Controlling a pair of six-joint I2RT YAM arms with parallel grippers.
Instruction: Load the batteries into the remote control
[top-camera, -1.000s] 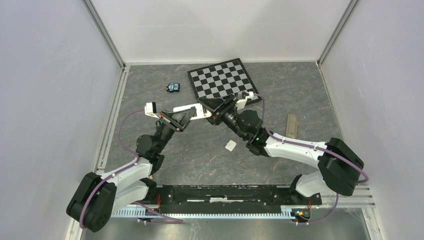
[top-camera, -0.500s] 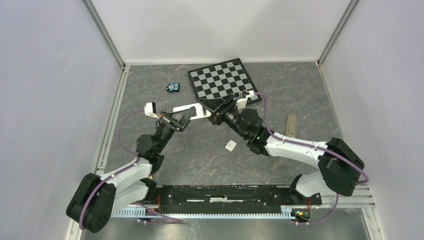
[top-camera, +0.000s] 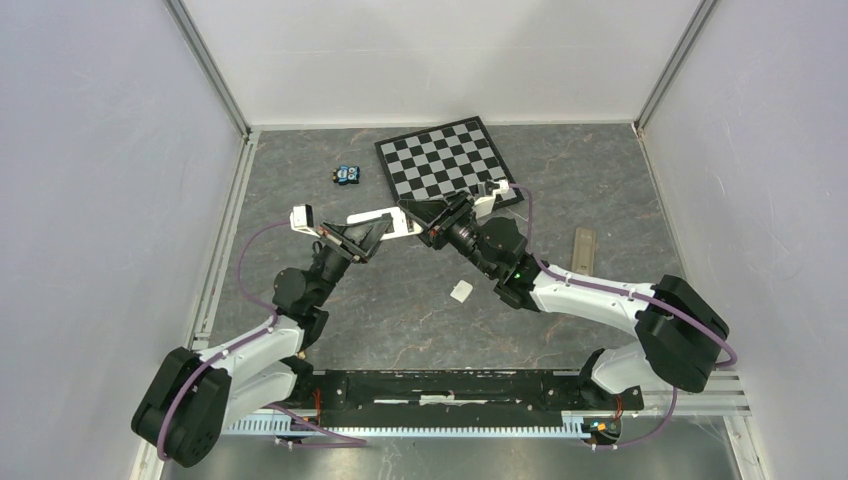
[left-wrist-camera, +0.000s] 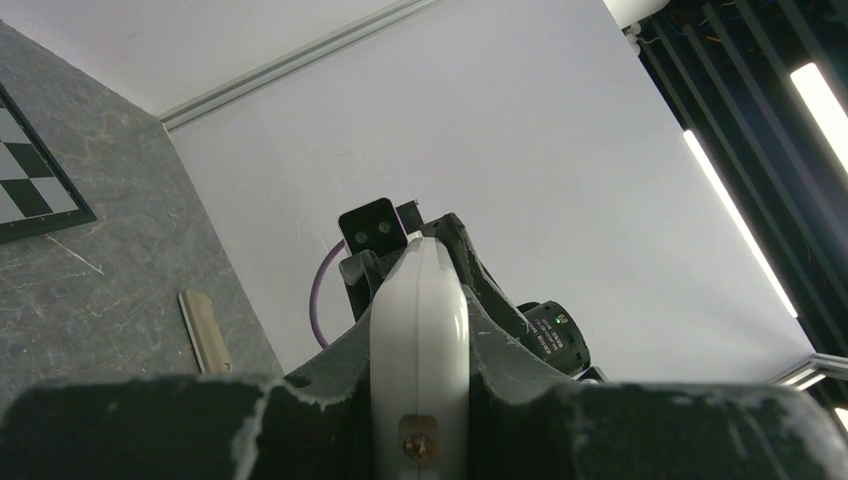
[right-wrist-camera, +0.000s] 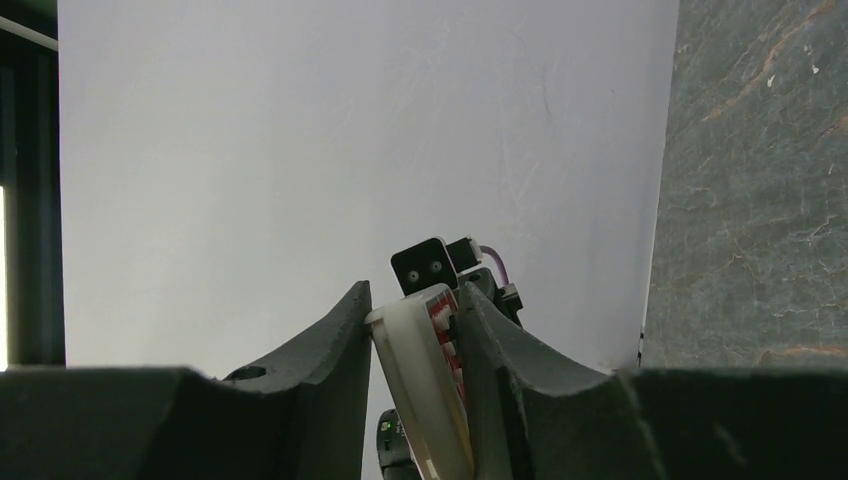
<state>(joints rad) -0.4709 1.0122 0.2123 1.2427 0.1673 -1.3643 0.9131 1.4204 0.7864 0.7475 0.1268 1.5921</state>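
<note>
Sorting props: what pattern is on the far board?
The board is black-and-white checkered; top external view shows it best.

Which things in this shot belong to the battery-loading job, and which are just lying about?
Job:
- remote, clamped by left gripper and right gripper

Lying about:
- small dark-and-blue figure
- chessboard
- tan strip
- small white piece

Only tiny white print on the right arm's joint (left-wrist-camera: 549, 335), seemingly illegible.
</note>
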